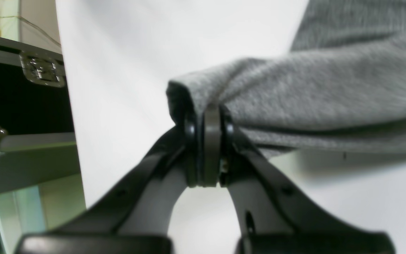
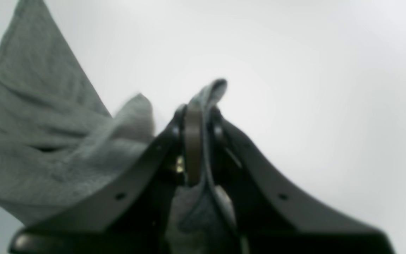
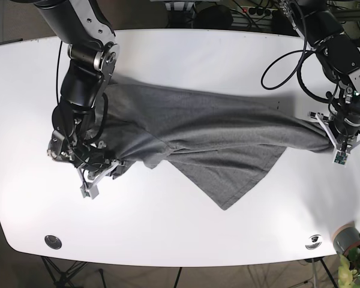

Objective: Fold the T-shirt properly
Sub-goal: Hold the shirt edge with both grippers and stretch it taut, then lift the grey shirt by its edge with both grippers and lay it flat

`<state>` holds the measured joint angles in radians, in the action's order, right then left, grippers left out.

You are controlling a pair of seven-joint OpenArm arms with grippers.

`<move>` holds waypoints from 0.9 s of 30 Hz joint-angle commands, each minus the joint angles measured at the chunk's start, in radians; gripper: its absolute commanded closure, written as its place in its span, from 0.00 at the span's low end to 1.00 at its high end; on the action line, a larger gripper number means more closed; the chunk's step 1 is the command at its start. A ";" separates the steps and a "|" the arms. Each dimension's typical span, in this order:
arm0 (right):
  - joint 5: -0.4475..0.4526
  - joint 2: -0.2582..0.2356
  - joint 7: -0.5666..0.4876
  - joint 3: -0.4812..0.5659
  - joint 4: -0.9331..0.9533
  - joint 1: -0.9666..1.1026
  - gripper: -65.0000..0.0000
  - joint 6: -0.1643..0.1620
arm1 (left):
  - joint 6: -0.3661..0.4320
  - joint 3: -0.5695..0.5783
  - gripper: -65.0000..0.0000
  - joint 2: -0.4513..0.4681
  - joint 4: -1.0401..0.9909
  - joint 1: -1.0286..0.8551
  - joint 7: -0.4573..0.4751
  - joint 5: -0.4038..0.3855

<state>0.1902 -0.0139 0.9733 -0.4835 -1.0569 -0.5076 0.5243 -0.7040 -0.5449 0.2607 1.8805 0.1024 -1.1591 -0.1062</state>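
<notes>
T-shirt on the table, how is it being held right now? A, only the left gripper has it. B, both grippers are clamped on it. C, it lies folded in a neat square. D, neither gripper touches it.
B: the left gripper and the right gripper each pinch the gray T-shirt cloth.

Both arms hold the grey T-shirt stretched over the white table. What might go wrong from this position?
1. The left gripper pinches only a small fold at the edge of the T-shirt; under tension the cloth may slip out.
2. The right gripper also holds a narrow bunch, so it may slip too.
3. A loose triangular flap lies toward the front of the table; it may crease and spoil the fold.
</notes>
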 commanded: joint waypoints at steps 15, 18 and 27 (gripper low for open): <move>0.019 -0.074 0.043 0.213 -0.250 -0.262 0.96 0.013 | 0.006 0.162 1.00 0.018 -0.092 0.399 0.026 0.000; 0.018 -0.102 0.043 0.243 -0.248 -0.334 0.96 0.013 | 0.019 0.164 1.00 0.019 -0.163 0.474 0.031 0.000; 0.022 -0.148 0.045 0.308 -0.135 -0.586 0.96 0.017 | 0.025 0.164 1.00 0.039 -0.401 0.745 0.092 0.000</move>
<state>0.1959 -0.1486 1.0485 -0.1757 -1.1988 -0.9958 0.5423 -0.6857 -0.3805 0.2718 1.4948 0.7631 -1.0985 -0.0978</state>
